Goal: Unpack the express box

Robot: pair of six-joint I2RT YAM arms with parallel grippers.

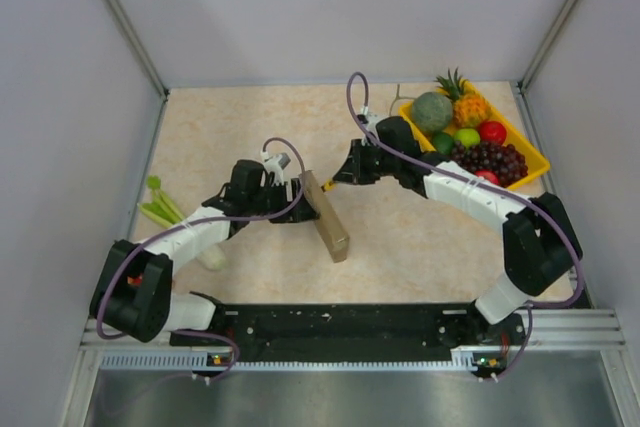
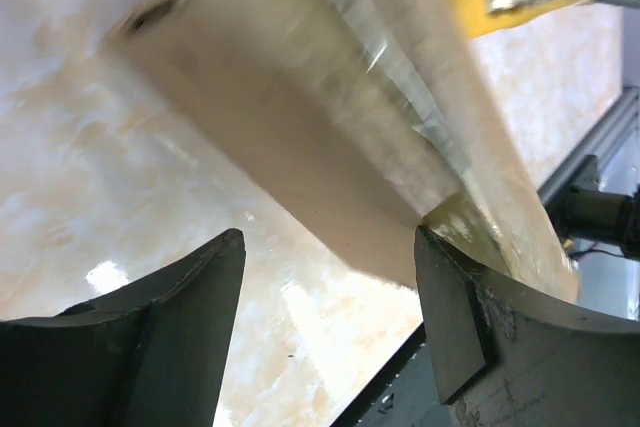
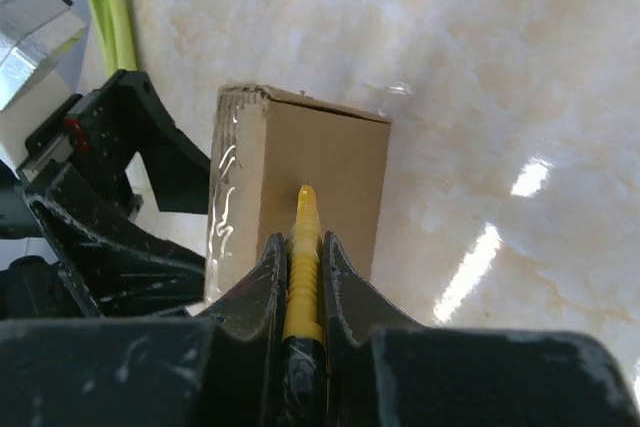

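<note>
The express box is standing on edge mid-table, long axis running far-left to near-right, at the tips of the left gripper's open jaws, while the right gripper is clamping, seemingly, a yellow cutter aimed at it.

Both arms, left arm and right arm: white link shells, black joint housings. A purple-grey cable loops off each. On left claw, broad curved black fingers, matte. On right claw, narrower black tips, pale scuff flecks. Silver-white block on left wrist. Black base bar between mounts.
</note>
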